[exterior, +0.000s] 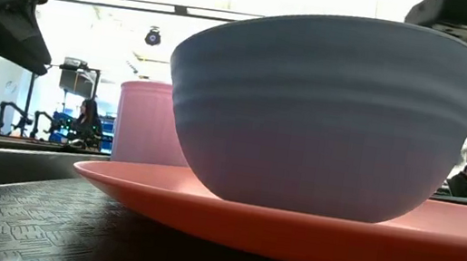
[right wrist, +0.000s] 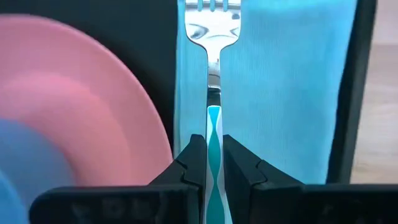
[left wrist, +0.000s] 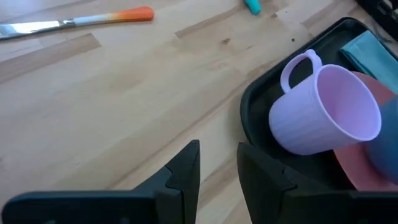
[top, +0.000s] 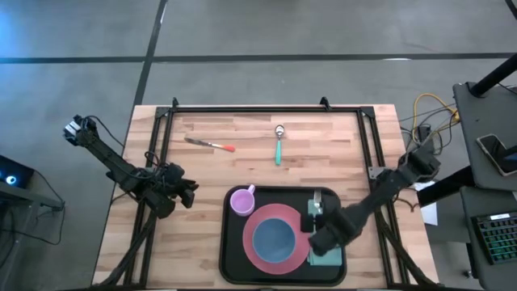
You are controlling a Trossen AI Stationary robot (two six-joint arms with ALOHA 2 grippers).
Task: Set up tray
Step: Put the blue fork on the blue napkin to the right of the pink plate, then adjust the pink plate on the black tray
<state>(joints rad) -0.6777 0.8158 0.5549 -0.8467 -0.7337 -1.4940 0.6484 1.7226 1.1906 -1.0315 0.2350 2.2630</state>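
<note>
The tray (top: 232, 260) sits at the near middle of the bench (top: 202, 174): black, rectangular, rounded corners, raised rim. It carries a pink plate (top: 252, 250) with a blue bowl (top: 274, 239) on it, a lilac mug (top: 241, 201) at its far left corner, and a teal napkin (right wrist: 292, 93) along its right side.

Step in hand, by my reading: placing the fork (right wrist: 212, 93) on the napkin. The right gripper (top: 317, 212) is over the tray's right side, its fingers closed on the fork's teal handle; the tines lie over the napkin, beside the plate. The fork does not yet rest on the cloth.

The next move likely calls for lowering it flat, releasing, and lifting straight clear — without dragging the napkin.

The left gripper (left wrist: 217, 171) waits just left of the tray, fingers narrowly apart, holding nothing.

Outstanding on the bench beyond the tray: a knife (top: 208, 144) with an orange handle and a spoon (top: 279, 144) with a teal one.
</note>
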